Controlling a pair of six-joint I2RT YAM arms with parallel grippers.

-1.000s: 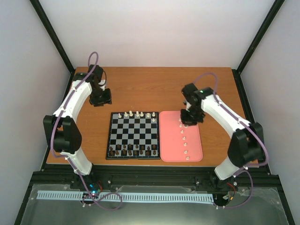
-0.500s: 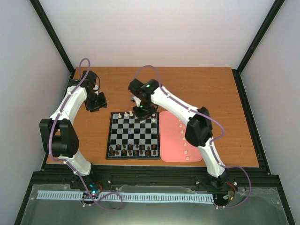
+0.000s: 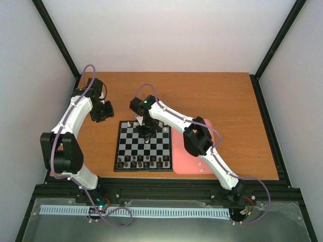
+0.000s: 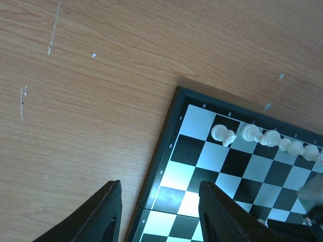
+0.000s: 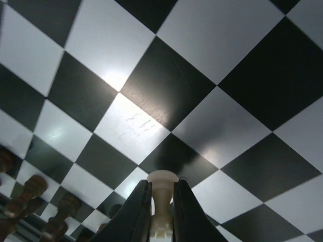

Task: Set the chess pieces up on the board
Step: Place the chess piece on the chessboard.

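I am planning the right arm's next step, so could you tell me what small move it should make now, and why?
Probably lower the right gripper until the white pawn it pinches meets the board, then open. The wrist view shows the pawn clamped upright between the fingers, apparently above the squares; from above it hangs near the far white pieces.

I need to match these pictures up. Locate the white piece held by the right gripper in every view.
Top external: hidden under the right gripper, over the far half of the board.
Left wrist: cannot be made out.
Right wrist: bottom centre, the white piece pinched in that gripper.
Shared landmark: the board's black and pale checks.
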